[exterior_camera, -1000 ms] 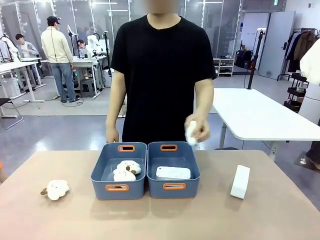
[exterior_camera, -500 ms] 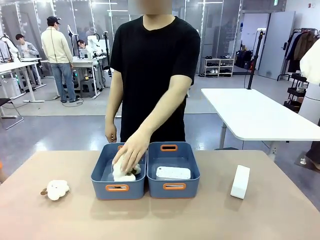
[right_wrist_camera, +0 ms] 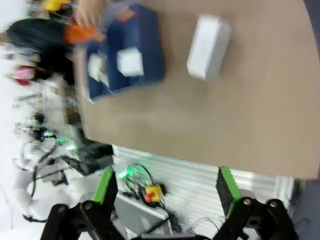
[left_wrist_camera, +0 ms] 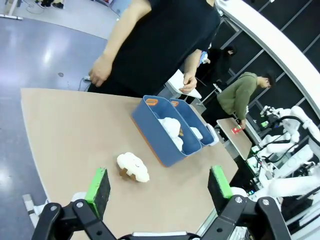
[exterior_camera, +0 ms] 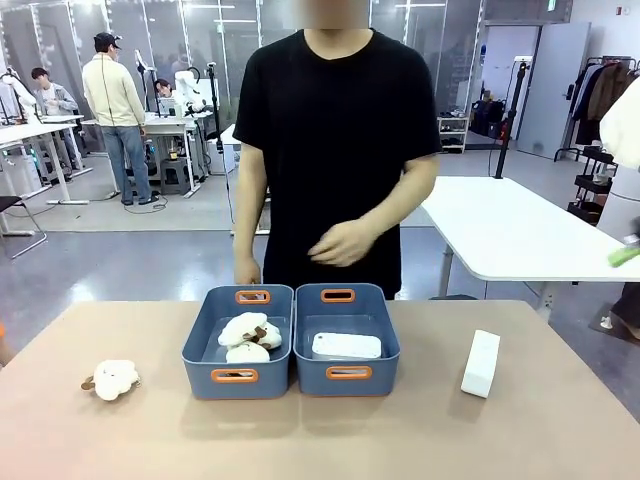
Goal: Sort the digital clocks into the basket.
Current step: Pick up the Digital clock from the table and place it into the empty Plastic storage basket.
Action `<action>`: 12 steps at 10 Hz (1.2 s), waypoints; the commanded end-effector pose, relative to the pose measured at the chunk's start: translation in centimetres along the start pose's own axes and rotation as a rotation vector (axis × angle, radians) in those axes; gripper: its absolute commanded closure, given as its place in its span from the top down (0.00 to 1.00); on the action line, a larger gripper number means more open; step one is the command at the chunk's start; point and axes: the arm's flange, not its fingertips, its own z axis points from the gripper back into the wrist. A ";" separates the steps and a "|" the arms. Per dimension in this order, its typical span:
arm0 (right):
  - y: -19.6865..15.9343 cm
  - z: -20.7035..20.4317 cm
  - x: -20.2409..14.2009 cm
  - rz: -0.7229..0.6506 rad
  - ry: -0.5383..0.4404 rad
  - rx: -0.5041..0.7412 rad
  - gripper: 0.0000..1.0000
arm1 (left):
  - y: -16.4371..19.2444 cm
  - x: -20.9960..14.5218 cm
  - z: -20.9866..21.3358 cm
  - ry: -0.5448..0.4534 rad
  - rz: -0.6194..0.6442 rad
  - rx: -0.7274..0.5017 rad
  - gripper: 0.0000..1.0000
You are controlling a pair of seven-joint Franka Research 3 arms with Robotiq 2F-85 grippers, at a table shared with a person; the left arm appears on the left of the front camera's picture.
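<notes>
One digital clock lies flat inside the right-hand basket. A second digital clock stands on its edge on the table to the right of it, and appears as a white block in the blurred right wrist view. My left gripper hangs open high above the table's left end, nothing between its pads. My right gripper is open too, off the table's right edge, far from the basket. A green pad of it shows at the front view's right edge.
The left bin holds white plush toys. Another plush toy lies on the table at the left, ahead of my left gripper. The person stands behind the bins with a hand held at the waist.
The person put a plush toy into the left bin and drew the hand back to the body. A green pad of my right gripper has come in at the right edge.
</notes>
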 end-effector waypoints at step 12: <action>5.4 -20.9 4.5 -0.144 0.097 -0.493 1.00 | -0.4 -0.2 0.3 0.013 -0.003 -0.011 1.00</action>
